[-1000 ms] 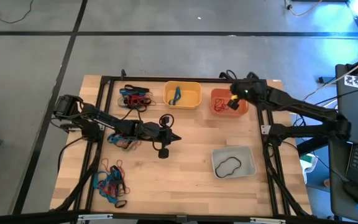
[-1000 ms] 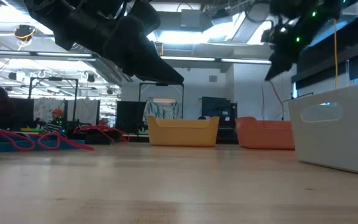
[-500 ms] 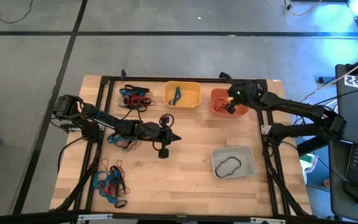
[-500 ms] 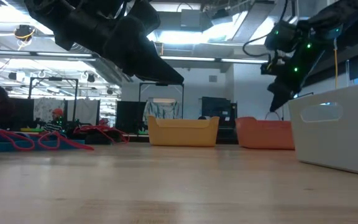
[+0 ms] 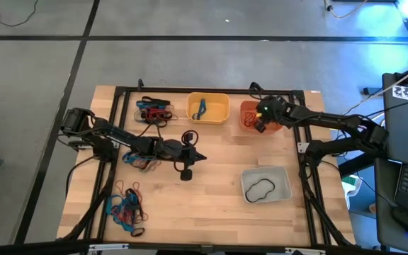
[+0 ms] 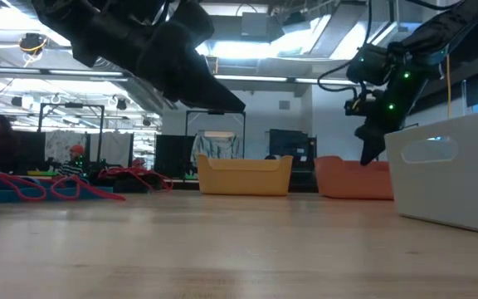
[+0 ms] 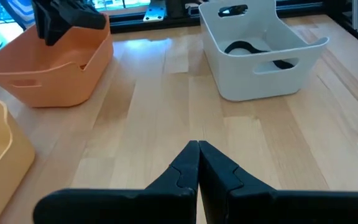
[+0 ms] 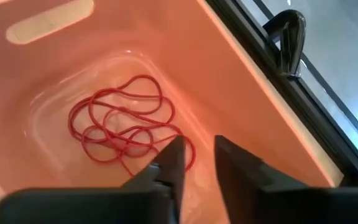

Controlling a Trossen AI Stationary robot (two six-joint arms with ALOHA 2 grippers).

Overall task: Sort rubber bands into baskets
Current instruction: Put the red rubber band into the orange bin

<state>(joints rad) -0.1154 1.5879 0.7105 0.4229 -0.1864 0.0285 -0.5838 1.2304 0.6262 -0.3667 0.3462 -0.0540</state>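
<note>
The right hand (image 5: 258,122) hangs inside the orange basket (image 5: 273,126) at the far side of the wooden counter (image 5: 211,191), its fingers (image 8: 166,163) parted by a narrow gap with nothing caught between them. Directly beneath and just ahead of its fingertips, a tangle of red rubber bands (image 8: 123,125) lies on the basket floor; whether the tips touch it cannot be told.

The left hand (image 5: 198,157) waits above the middle of the counter, its fingers pressed together and empty, as its own wrist camera shows. Ahead of it and well apart stands the pale grey basket (image 5: 266,183), a black band (image 5: 260,188) curled on its floor. Off to its side at the far edge is the yellow basket (image 5: 208,108), with a blue band (image 5: 200,108) inside.

Behind the left hand, loose bands remain in three heaps: a red and black heap (image 5: 154,110) at the far edge beside the yellow basket, a small heap (image 5: 142,161) partly under the left arm, and a blue, red and black heap (image 5: 127,207) at the near edge.
</note>
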